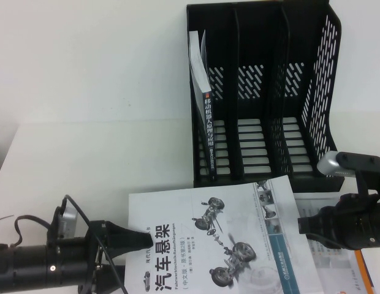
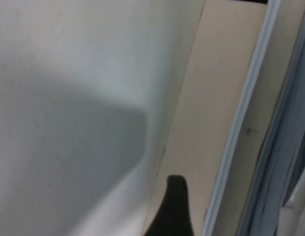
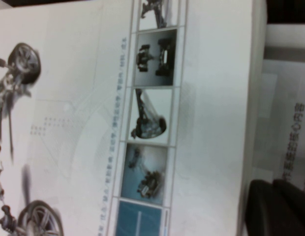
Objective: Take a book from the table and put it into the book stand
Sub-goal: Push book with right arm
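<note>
You are looking down on a plain white table with a pale wall behind it. At the far side stands the black book stand, three slots wide, with perforated sloping side walls. Its leftmost slot holds a black-spined book standing upright with its pages toward the wall; the other two slots show only their slatted backs.

Just in front of the stand lies the book, its white cover face up, grey suspension drawings across the middle and the bold black title near the robot's side. Its far edge sits close to the foot of the stand. In the right wrist view you see the same cover with its column of small photographs.

Your left gripper is low at the book's left edge, with one dark fingertip lying over the cover near the title. The left wrist view shows a single dark finger against the page edges, so you cannot tell how wide this pincer stands.

Your right gripper is at the book's right edge, its tips hidden against the cover, and you cannot tell its width either. Under that arm, another white book with an orange stripe lies beside and partly beneath the main one.
</note>
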